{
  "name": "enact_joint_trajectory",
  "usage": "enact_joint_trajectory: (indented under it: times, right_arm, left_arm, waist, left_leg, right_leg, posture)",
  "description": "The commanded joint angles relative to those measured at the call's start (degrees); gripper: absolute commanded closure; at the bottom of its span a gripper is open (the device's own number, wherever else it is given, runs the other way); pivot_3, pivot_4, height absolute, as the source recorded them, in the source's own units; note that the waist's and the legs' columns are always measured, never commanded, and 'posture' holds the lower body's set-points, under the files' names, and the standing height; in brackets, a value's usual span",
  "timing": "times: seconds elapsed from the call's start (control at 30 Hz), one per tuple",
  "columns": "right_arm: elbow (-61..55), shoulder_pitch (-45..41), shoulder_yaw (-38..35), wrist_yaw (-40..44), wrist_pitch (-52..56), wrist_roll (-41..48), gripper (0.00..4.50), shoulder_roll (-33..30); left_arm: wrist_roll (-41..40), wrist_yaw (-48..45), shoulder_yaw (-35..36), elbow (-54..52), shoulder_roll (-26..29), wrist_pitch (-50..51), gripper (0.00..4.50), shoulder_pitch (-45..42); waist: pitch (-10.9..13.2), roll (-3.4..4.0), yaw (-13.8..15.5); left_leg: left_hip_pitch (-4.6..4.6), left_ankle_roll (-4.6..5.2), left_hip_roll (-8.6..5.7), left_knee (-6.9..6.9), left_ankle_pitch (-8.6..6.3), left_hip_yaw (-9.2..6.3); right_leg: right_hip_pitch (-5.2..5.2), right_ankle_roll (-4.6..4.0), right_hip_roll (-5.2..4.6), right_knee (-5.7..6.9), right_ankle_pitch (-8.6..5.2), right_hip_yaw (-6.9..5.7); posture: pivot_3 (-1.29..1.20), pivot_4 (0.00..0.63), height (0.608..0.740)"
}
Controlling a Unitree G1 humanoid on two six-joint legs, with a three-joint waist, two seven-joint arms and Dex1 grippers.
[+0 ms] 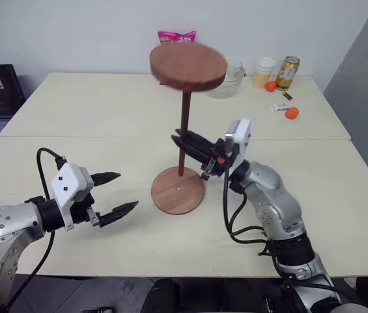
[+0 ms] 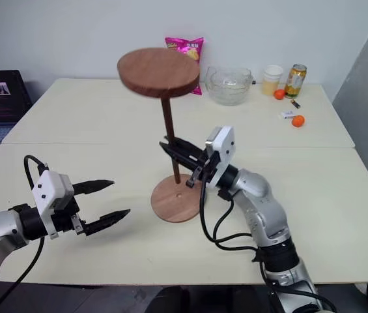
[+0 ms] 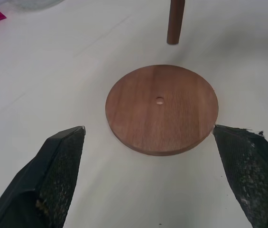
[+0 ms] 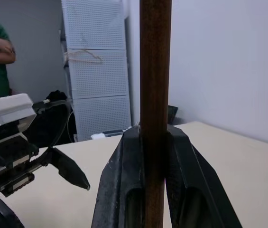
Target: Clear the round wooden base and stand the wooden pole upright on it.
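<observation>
Wood on wood: my right gripper (image 1: 185, 145) clamps the slim dark-brown wooden pole (image 1: 184, 127) above the flat reddish-brown round wooden base (image 1: 178, 190); my left gripper (image 1: 120, 193) waits open and empty. Any tilt could miss the hole.

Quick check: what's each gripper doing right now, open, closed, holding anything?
Left gripper: open, empty, beside the round wooden base.
Right gripper: closed on the wooden pole, held upright.

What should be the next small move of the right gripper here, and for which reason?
Probably lower the wooden pole slowly toward the centre hole of the round wooden base. The right gripper holds the pole upright, disc end up; its lower tip hangs just above the bare base.
</observation>
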Motion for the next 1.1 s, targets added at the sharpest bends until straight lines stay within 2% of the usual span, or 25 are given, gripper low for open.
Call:
enact_joint_trajectory:
  times: [0.03, 0.37, 1.1]
  right_arm:
    - [3.3, -0.8, 1.2, 2.3, -6.0, -1.3, 4.29, 1.6]
    - [14.5, -2.8, 1.8, 4.0, -14.5, -5.7, 4.29, 3.2]
    - [17.9, -2.0, 3.2, 4.8, -16.2, -7.9, 4.29, 3.5]
  left_arm:
    - [-0.1, -1.6, 0.0, -1.2, 1.4, -1.6, 0.00, -0.5]
    - [0.7, -4.3, -2.4, 0.2, 3.1, -2.8, 0.00, -2.2]
    - [3.1, -6.3, -3.4, 5.7, 1.9, -9.7, 0.00, -0.1]
  waist:
    - [0.0, -0.01, 0.0]
    - [0.0, -0.01, -0.2]
    - [0.0, -0.01, -0.5]
  left_leg:
    - [0.00, 0.00, 0.00, 0.00, 0.00, -0.01]
    - [0.02, 0.00, 0.00, -0.01, 0.00, 0.00]
    - [0.03, 0.00, 0.01, -0.01, 0.00, -0.01]
  right_leg:
    - [0.00, 0.00, 0.00, 0.00, 0.00, -0.01]
    - [0.00, -0.01, 0.00, 0.01, 0.00, -0.01]
    - [-0.01, -0.01, 0.00, 0.02, 0.00, 0.00]
  posture:
    - [0.00, 0.150, 0.740]
    - [0.00, 0.150, 0.740]
    - [0.00, 0.150, 0.740]
